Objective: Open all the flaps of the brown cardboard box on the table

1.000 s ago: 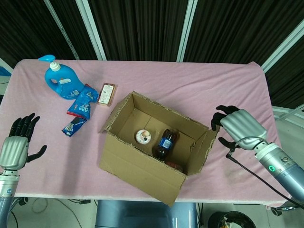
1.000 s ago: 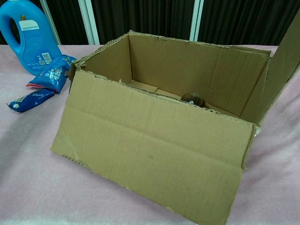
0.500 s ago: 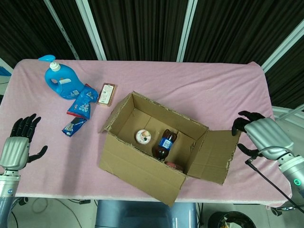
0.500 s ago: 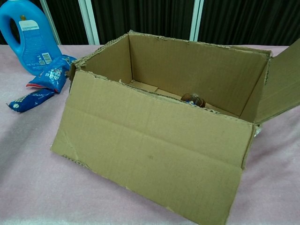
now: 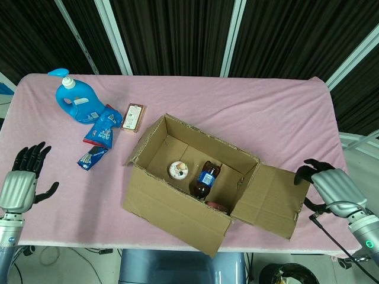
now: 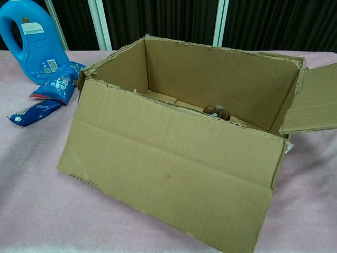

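Observation:
The brown cardboard box point(image 5: 195, 183) point(image 6: 210, 84) stands mid-table with its top open. Its front flap point(image 5: 172, 216) point(image 6: 168, 174) hangs down toward the table's near edge. The right flap point(image 5: 269, 198) point(image 6: 313, 100) is folded outward, nearly flat. Inside lie a dark bottle point(image 5: 204, 177) and a small round item point(image 5: 178, 170). My right hand point(image 5: 325, 183) hovers at the right flap's outer edge, fingers curled loosely, holding nothing. Far left, near the table's front, my left hand point(image 5: 23, 177) has its fingers spread and is empty. Neither hand shows in the chest view.
A blue detergent bottle point(image 5: 74, 100) point(image 6: 29, 39), two blue snack packets point(image 5: 100, 124) point(image 6: 55, 81) and a small orange box point(image 5: 133, 116) lie at the left rear of the pink table point(image 5: 249, 112). Dark curtains hang behind.
The box's right flap swung from upright down to lying outward. My right hand moved right and toward the table's front, away from the box. The left hand barely shifted.

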### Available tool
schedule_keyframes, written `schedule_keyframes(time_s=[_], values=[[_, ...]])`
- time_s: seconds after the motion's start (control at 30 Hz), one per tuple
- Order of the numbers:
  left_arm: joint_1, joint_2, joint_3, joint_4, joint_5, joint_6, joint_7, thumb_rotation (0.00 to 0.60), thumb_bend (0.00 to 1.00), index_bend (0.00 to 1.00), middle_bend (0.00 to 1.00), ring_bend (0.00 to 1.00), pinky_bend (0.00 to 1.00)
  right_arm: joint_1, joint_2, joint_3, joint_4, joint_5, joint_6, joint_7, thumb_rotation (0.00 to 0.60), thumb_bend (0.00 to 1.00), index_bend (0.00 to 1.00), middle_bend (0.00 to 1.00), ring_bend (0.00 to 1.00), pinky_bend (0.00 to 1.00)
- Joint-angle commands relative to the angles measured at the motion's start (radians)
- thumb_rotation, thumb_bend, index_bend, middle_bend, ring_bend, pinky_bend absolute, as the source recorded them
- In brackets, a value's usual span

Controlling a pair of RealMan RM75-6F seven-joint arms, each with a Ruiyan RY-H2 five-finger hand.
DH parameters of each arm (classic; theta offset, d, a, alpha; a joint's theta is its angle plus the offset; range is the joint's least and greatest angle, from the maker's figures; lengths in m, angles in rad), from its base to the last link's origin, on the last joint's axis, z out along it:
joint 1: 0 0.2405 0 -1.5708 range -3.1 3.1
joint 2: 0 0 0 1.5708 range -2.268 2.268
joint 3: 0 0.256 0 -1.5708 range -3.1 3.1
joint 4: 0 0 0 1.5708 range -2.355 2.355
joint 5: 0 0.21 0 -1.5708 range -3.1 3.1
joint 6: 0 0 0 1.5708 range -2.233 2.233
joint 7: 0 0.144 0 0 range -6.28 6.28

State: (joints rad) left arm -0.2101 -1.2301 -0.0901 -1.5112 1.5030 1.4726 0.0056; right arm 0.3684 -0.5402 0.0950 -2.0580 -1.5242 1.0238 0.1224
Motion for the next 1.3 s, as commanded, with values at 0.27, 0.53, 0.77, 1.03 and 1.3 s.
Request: schedule_keyframes(time_s=[0.27, 0.53, 0.77, 1.03, 1.3], values=[[0.024, 0.026, 0.01, -0.033, 0.016, 0.035, 0.005, 0.6, 0.25, 0.0, 0.0, 0.0, 0.0, -0.108, -0.122, -0.021, 0.076, 0.022, 0.192, -0.083, 0.6, 0.33, 0.13, 0.09, 0.06, 0.23], [0.023, 0.018, 0.013, -0.02, 0.037, 0.044, 0.008, 0.6, 0.25, 0.0, 0.0, 0.0, 0.0, -0.13, -0.112, -0.016, 0.066, -0.004, 0.251, -0.086, 0.6, 0.33, 0.12, 0.08, 0.06, 0.23], [0.028, 0.03, 0.026, -0.032, 0.046, 0.038, 0.025, 0.6, 0.23, 0.0, 0.0, 0.0, 0.0, -0.171, -0.192, -0.018, 0.099, 0.026, 0.332, -0.247, 0.6, 0.33, 0.05, 0.05, 0.01, 0.22], [0.052, 0.049, 0.055, -0.057, 0.063, 0.051, 0.088, 0.6, 0.17, 0.0, 0.0, 0.0, 0.0, -0.228, -0.322, -0.044, 0.132, 0.07, 0.39, -0.31, 0.6, 0.32, 0.0, 0.0, 0.0, 0.22], [0.069, 0.043, 0.067, -0.043, 0.053, 0.047, 0.139, 0.6, 0.14, 0.0, 0.0, 0.0, 0.0, -0.279, -0.48, -0.085, 0.305, 0.032, 0.442, -0.339, 0.6, 0.31, 0.0, 0.0, 0.0, 0.22]])
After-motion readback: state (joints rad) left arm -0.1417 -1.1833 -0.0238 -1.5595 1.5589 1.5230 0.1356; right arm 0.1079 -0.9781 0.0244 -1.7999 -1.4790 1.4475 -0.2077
